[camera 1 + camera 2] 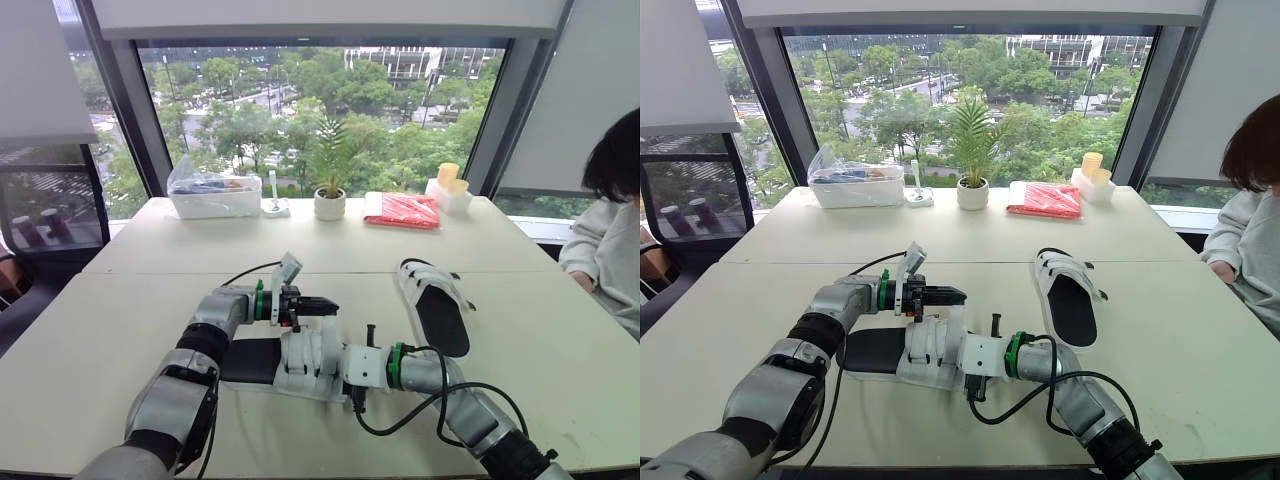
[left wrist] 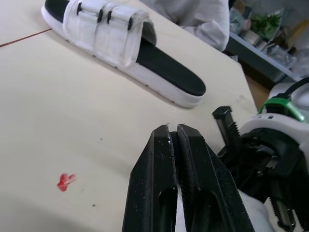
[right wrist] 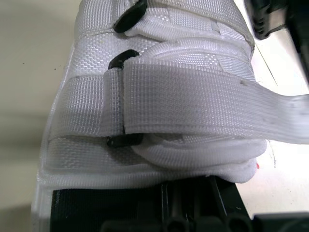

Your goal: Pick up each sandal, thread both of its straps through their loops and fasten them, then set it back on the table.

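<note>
Hovering over sandal (image 1: 305, 365), left pincer (image 2: 173, 128) closed.

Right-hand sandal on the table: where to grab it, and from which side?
Probably the bare heel end of the right-hand sandal, pinching across the sole's edges from the robot's near side. The heel points toward the robot with nothing over it. The straps sit at the far end and should stay free.

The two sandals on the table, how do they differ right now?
The near sandal lies crosswise close to the robot, with the left end effector close by. The far sandal lies alone, pointing away. The near sandal's strap has a loose end sticking out sideways, while the far sandal's straps lie flat. Both are white with black footbeds.
</note>
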Robot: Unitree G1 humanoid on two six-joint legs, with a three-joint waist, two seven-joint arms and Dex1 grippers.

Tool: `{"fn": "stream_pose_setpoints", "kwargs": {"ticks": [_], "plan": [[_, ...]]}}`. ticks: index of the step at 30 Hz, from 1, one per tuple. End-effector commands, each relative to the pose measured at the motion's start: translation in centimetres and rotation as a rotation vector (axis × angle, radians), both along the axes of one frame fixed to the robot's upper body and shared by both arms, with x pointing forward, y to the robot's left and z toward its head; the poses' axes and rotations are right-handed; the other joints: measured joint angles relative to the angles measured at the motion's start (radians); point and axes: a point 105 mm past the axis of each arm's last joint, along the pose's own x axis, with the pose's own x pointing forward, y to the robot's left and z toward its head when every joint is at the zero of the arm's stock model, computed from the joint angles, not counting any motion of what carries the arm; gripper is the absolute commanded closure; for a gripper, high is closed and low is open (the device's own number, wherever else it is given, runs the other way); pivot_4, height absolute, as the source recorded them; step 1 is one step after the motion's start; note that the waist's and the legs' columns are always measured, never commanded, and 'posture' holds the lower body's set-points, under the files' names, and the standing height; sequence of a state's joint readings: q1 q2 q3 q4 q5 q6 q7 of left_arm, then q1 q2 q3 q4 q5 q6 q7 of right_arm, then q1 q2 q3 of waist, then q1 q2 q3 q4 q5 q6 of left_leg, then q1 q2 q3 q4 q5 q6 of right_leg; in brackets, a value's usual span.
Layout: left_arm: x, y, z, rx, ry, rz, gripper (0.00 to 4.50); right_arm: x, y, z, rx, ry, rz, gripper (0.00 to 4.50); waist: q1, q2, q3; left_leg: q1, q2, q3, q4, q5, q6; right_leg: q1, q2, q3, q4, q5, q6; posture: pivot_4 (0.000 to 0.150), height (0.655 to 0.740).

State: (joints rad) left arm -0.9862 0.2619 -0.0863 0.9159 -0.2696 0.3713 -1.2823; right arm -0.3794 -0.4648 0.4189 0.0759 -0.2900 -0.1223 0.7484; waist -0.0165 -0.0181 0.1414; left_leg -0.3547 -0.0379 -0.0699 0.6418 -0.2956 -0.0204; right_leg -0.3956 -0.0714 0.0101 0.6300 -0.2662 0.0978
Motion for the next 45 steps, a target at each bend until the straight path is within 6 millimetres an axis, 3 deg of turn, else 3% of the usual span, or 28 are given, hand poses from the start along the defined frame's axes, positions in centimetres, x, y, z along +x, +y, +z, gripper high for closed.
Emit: {"fn": "stream_pose_setpoints", "kwargs": {"ticks": [1,4,9,10,11,17,24,29,33,37,45], "plan": [[1.2,1.0,1.7,-0.005,-0.085,0.067,4.46,-2.3,-2.2,-6.6,-0.173,0.223,-0.044,4.50,0.000,0.000,0.000,0.000,0.000,0.000,0.000,0.000,0.000,0.000,0.000,0.000,0.000,0.000,0.000,0.150,0.7374],[1.3,1.4,1.0,0.033,-0.085,0.076,4.46,-2.4,-2.2,-6.7,-0.173,0.226,-0.045,4.50,0.000,0.000,0.000,0.000,0.000,-0.001,0.001,0.000,0.000,0.001,0.000,-0.001,0.000,0.000,0.000,0.150,0.7374],[0.7,2.1,-2.2,0.225,-0.113,0.041,4.46,-2.3,-2.3,-6.7,-0.176,0.226,-0.045,4.50,0.000,0.000,-0.002,0.001,0.000,-0.002,0.002,0.000,0.000,0.002,0.000,-0.002,0.000,0.000,0.000,0.150,0.7374],[0.7,2.2,-2.5,0.249,-0.111,0.036,3.78,-2.2,-2.3,-6.7,-0.177,0.225,-0.045,4.50,0.000,0.000,-0.002,0.001,0.000,-0.002,0.002,0.000,0.000,0.003,0.000,-0.002,0.000,0.000,0.000,0.150,0.7374],[0.5,2.3,-2.8,0.281,-0.123,0.014,3.47,-2.2,-2.3,-6.7,-0.178,0.224,-0.044,4.50,-0.001,0.000,-0.002,0.001,0.000,-0.002,0.002,0.000,0.000,0.003,0.000,-0.002,0.000,0.000,0.000,0.150,0.7374],[1.1,1.8,-3.0,0.427,-0.272,-0.018,0.47,-2.1,-2.3,-6.6,-0.180,0.222,-0.043,4.50,0.003,-0.001,-0.002,0.000,0.000,-0.003,0.002,-0.001,0.001,0.003,0.000,-0.003,0.000,0.000,0.000,0.150,0.7374],[2.8,0.5,-1.9,0.446,-0.330,0.082,0.47,-2.0,-2.4,-6.5,-0.176,0.216,-0.052,4.50,0.002,-0.001,-0.002,0.000,-0.001,-0.004,0.003,-0.001,0.001,0.004,0.000,-0.004,0.000,0.000,0.000,0.150,0.7374],[3.3,1.3,-0.6,0.350,-0.220,0.145,0.47,-1.6,-2.8,-5.5,-0.162,0.176,-0.067,4.50,0.002,-0.001,-0.002,-0.001,-0.001,-0.005,0.004,-0.001,0.002,0.004,0.000,-0.005,0.000,0.000,0.001,0.150,0.7374],[2.7,3.1,0.7,0.269,-0.128,0.137,0.47,-0.5,-3.6,-2.3,-0.147,0.065,-0.083,4.50,0.005,0.002,0.003,-0.004,-0.001,-0.006,0.005,-0.001,0.002,0.001,-0.001,-0.007,0.000,-0.001,0.001,0.150,0.7374],[2.2,6.1,1.5,0.184,-0.035,0.180,0.47,-0.2,-4.7,0.0,-0.161,-0.007,-0.087,4.50,0.010,0.004,0.004,-0.019,-0.004,-0.011,0.009,-0.001,0.001,-0.009,-0.003,-0.011,0.000,-0.001,0.002,0.150,0.7374],[-1.8,9.4,2.4,0.082,0.173,0.078,0.47,-1.1,-6.5,3.9,-0.187,-0.057,-0.083,4.50,0.007,0.004,0.015,-0.021,-0.008,-0.011,0.010,0.000,0.001,-0.010,-0.008,-0.012,0.001,-0.002,0.003,0.150,0.7374]]}}
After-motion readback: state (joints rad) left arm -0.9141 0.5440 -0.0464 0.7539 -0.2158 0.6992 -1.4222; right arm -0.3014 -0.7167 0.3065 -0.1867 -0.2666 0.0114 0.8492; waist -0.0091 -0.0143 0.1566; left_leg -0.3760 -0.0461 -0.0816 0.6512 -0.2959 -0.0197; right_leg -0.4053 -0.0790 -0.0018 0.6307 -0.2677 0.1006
